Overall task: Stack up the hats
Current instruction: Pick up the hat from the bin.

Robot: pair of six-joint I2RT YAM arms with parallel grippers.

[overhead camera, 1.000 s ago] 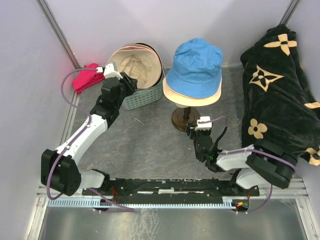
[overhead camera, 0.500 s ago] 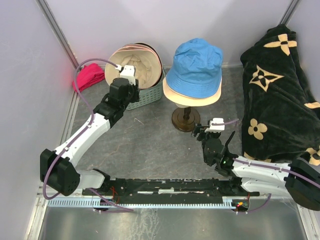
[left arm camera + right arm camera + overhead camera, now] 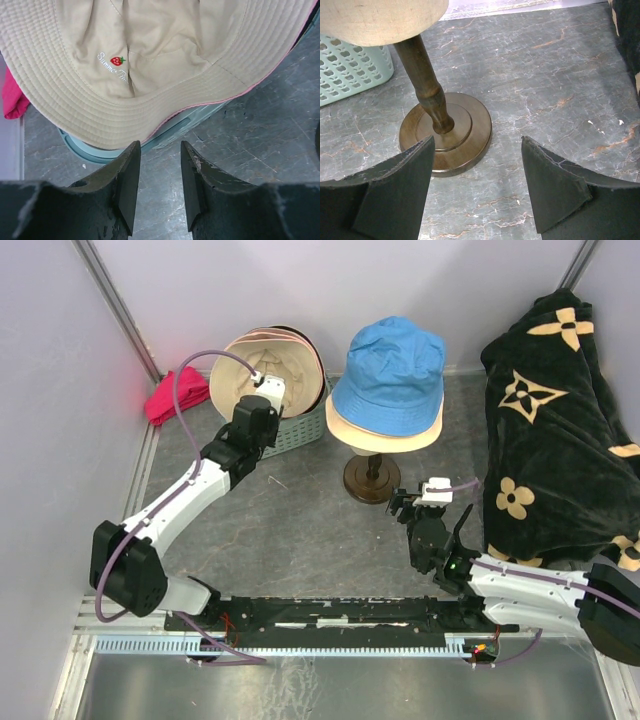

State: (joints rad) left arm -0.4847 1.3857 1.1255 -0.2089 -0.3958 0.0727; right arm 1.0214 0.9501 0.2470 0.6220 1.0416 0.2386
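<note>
Moved since earlier: left gripper (image 3: 268, 390) has turned and come down a little at the basket; right gripper (image 3: 406, 503) has risen a little beside the stand (image 3: 371, 478).
Left jaws: partly apart, nothing between them, tips just short of the cream hat's (image 3: 150, 60) brim.
Right jaws: wide apart, empty, facing the stand's base.
Hats: the cream hat lies crown-down on top in the basket, with a pink hat's (image 3: 200, 104) edge showing beneath it; the blue hat (image 3: 390, 360) sits over a tan hat (image 3: 385, 437) on the stand.
Risk: a pinch at the brim could catch the pink hat or the basket rim too, dragging the basket or lifting two hats together.
Left arm: stretched forward, wrist tipped down at the basket.
Right arm: forearm low along the table, wrist aimed at the stand.
</note>
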